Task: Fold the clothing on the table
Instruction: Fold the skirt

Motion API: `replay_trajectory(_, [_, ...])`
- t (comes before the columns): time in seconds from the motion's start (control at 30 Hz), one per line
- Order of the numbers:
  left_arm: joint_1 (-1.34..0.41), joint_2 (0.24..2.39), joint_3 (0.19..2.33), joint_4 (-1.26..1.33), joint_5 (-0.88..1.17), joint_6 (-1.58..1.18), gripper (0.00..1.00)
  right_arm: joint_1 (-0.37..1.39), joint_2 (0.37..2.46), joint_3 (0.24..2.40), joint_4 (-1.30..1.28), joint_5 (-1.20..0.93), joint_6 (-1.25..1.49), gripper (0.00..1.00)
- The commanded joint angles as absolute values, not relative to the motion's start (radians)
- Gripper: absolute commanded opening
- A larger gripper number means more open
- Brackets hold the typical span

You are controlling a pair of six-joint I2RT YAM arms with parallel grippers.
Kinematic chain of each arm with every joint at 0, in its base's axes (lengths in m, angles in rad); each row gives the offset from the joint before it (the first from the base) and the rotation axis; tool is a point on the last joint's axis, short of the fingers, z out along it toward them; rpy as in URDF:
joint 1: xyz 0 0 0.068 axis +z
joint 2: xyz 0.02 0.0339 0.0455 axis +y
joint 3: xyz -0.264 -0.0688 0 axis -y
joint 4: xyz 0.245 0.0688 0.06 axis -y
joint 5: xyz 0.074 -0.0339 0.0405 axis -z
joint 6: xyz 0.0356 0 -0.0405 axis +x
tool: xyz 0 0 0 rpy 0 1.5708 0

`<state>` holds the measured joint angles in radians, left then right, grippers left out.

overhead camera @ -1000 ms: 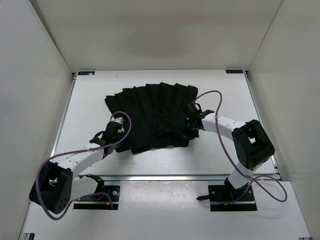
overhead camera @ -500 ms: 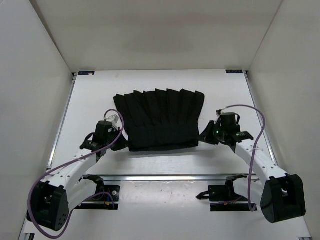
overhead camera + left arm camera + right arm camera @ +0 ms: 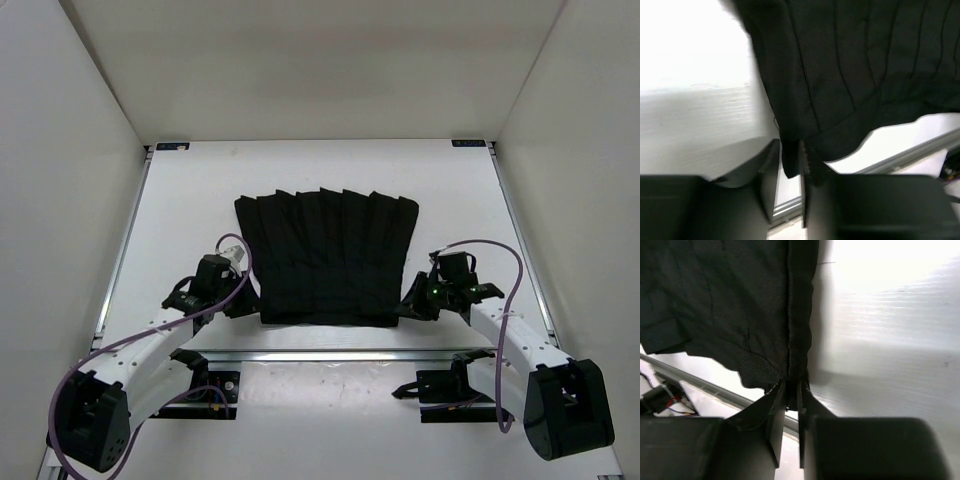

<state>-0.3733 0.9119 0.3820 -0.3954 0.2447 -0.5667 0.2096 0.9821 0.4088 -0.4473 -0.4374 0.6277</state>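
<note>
Clothing [image 3: 327, 257] slid a little toward the near table [image 3: 180, 200] edge; right gripper [image 3: 407, 308] pinches its corner, left gripper [image 3: 247, 302] parted around hem

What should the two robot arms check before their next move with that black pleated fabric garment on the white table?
1. Right gripper pinches the near right corner of the black pleated fabric garment: ok.
2. Left gripper grips the near left corner: cannot tell. Fabric sits between its fingers, but whether they pinch it firmly is unclear.
3. Garment lies spread flat, pleats showing: ok.
4. Near hem lies on the flat white tabletop, short of the thin metal rail: ok.
</note>
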Motion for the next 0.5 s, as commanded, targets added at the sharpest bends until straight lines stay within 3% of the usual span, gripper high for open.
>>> replay_trajectory(0.0, [-0.368,0.899,0.359,-0.387,0.222,-0.598,0.35,0.225,0.973,0.406,-0.425,-0.402,0.638,0.13])
replay_trajectory(0.1, [-0.393,0.856,0.333,-0.361,0.195,-0.627,0.44,0.235,0.982,0.394,-0.404,-0.397,0.646,0.28])
replay_trajectory(0.2, [-0.393,0.854,0.315,-0.351,0.198,-0.65,0.49,0.253,0.997,0.38,-0.391,-0.396,0.655,0.35])
replay_trajectory(0.47, [-0.428,0.874,0.298,-0.304,0.167,-0.696,0.51,0.318,1.038,0.388,-0.353,-0.367,0.686,0.38])
